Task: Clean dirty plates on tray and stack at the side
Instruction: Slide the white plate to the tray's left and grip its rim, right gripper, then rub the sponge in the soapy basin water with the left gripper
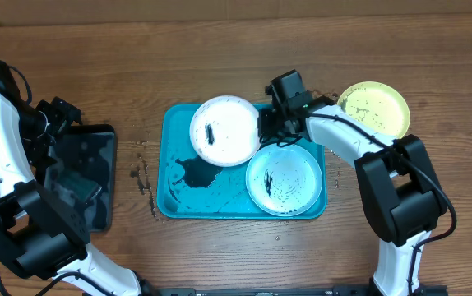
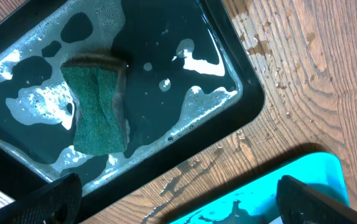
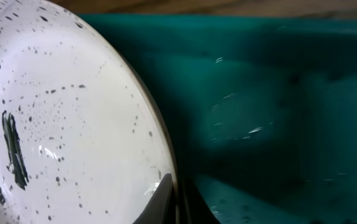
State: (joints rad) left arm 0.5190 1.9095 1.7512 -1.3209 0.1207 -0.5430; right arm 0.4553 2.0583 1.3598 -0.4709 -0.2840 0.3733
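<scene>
**White plate [image 1: 224, 131] pinched at its rim on the tray [image 1: 170, 197]**

- Right gripper [image 1: 265, 127] was pressed together on the plate's 3 o'clock rim. The plate sat at the tray's 11 o'clock corner, its top edge over the tray rim.
- Second white plate [image 1: 284, 179] lay at the tray's 4 o'clock, its edge touching or just under the first; could not tell which.
- Yellow-green plate [image 1: 373, 109] was off the tray on the table [image 1: 219, 49], at about 2 o'clock.
- Left gripper [image 2: 178, 196] hung spread wide over the black tray [image 2: 228, 56], holding nothing.

Risks, as judged:
- The grip was a thin edge pinch on a glossy plate. Lifted, the plate could swing or slip out and drop onto the second plate.
- The sponge [image 2: 97, 109] lay ungrasped in foamy water [image 2: 166, 68]. A plate kept aloft while it is fetched would strain that pinch.

Views:
- Only the right wrist view showed the fingertips [image 3: 160, 199] clamping the rim, plus a black smear at the plate's 9 o'clock and scattered specks.
- The left wrist view showed the sponge and foam best; from overhead, the sponge was visible too.
- Only overhead showed all three plates.
</scene>
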